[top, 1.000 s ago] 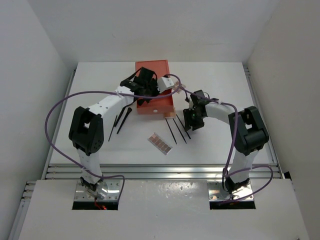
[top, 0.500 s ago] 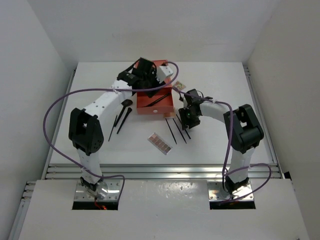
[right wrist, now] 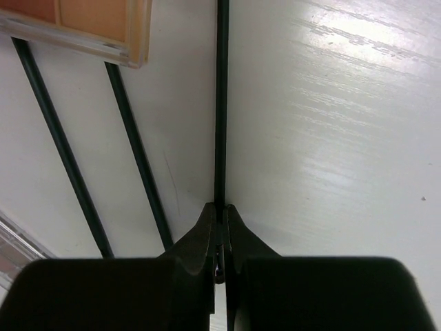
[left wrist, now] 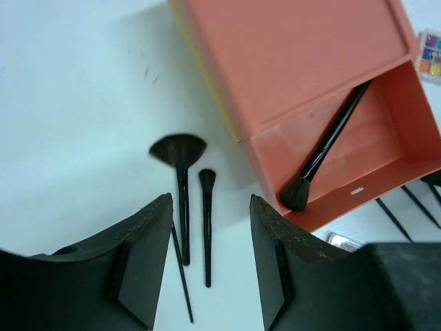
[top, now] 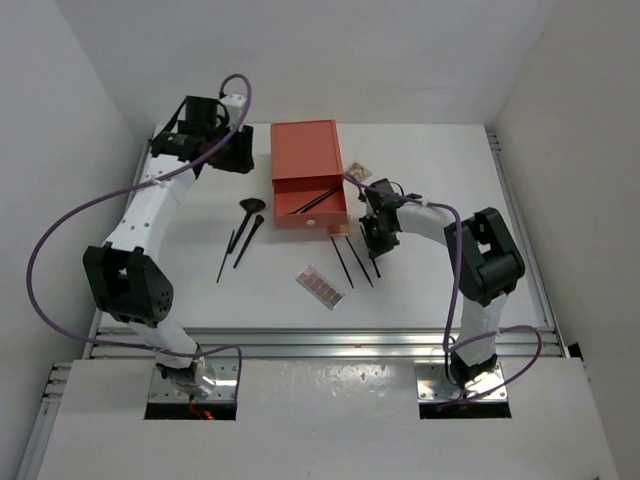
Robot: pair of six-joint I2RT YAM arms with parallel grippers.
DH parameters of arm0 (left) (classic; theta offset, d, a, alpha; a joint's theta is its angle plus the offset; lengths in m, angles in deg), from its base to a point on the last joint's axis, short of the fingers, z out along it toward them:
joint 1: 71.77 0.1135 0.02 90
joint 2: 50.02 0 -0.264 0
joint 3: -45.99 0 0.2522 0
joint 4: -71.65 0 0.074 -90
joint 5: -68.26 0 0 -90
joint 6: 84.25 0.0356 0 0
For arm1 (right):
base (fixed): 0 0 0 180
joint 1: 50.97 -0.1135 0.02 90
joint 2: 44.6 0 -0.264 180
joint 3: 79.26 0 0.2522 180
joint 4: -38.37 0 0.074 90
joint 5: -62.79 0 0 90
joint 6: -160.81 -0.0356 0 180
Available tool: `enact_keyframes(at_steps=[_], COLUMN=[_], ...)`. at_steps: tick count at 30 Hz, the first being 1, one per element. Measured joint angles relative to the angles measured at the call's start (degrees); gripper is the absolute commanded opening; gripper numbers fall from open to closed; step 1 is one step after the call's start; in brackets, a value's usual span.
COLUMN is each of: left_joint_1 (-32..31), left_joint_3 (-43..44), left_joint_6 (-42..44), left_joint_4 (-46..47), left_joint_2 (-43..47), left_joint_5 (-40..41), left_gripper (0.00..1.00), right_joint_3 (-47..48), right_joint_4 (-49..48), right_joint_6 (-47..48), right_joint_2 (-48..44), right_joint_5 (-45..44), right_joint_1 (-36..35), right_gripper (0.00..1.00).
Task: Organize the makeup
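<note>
Barely begun: we see one brush (left wrist: pixel 324 148) in the drawer (left wrist: pixel 375 141), a fan brush (left wrist: pixel 178 149) outside; right gripper (right wrist: pixel 219 215) pinches a pencil (right wrist: pixel 221 103), left gripper (left wrist: pixel 210 207) gapes empty.

Plain white flat-topped desk (top: pixel 250 305) in the middle, and it's boxed in on three sides by bare white walls: back wall (top: pixel 320 60) beyond the far edge, left wall (top: pixel 60 150) and right wall (top: pixel 585 150) rising off the side edges. Along the near edge runs a ribbed silver aluminium rail (top: pixel 320 340), then a glossy white front ledge (top: pixel 330 400). Lighting is even, shadows soft, and up close a pale glare streaks the desk's top.
</note>
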Motion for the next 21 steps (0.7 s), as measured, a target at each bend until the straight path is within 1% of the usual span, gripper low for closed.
enact_keyframes(at_steps=[4,8,12,15,18,21], left_joint_1=[3.6,5.0,5.7,6.5,7.6,8.6], left_joint_3=[-5.7,-12.8,-19.9,-24.2,-27.3,-29.5], left_joint_6=[-2.4,-2.5,-2.4,-2.1,-1.4,-0.7], left_joint_4=[-0.9,-1.0,-2.0,-1.4,-0.7,1.0], left_joint_2=[3.9,5.4,3.9,2.1,0.7,0.0], left_joint_5=[-0.1,0.1,0.5,1.9,3.2,4.3], left_gripper=[0.54,0.54,0.54,0.52,0.51,0.49], right_joint_3=[0.0,1.6,9.0,14.6,19.5,23.5], right_joint_4=[1.4,3.8,1.8,-2.5,-5.6,-7.1], right_joint_6=[1.5,6.4,13.0,18.8,24.0,29.8], right_joint_2=[-1.0,-5.6,-11.4,-14.1,-13.6,-10.3], right_joint_5=[-2.1,-4.7,-6.0,-4.7,-1.7,0.5], right_joint_1=[0.7,1.6,1.6,1.0,-1.0,-5.0], right_gripper=[0.0,0.0,0.0,0.0,0.0,0.0])
